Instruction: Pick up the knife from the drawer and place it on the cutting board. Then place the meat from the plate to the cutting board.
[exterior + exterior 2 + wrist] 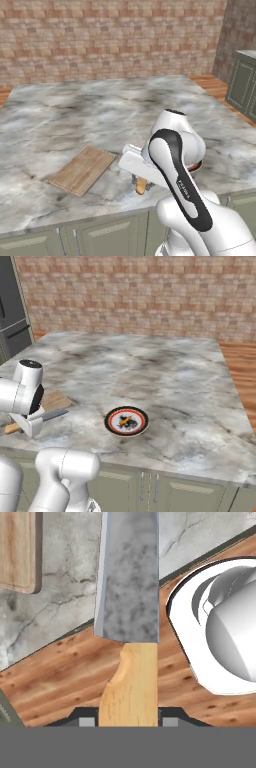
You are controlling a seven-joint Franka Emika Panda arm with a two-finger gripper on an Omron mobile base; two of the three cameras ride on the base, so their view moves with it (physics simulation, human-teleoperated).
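Knife [129, 612] clamped in the end effector [128, 719] above the marble counter [165, 371] near the cutting board [82, 170].

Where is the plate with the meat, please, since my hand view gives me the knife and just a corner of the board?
Observer: The plate sits on the counter, well to the right of the cutting board and apart from it.
Operator: Thank you. Is the meat on it?
Observer: Yes, a small dark piece of meat lies in the plate's middle.
Operator: And is the whole board free?
Observer: Yes, nothing lies on it. The knife hangs to its right, near the counter's front edge.
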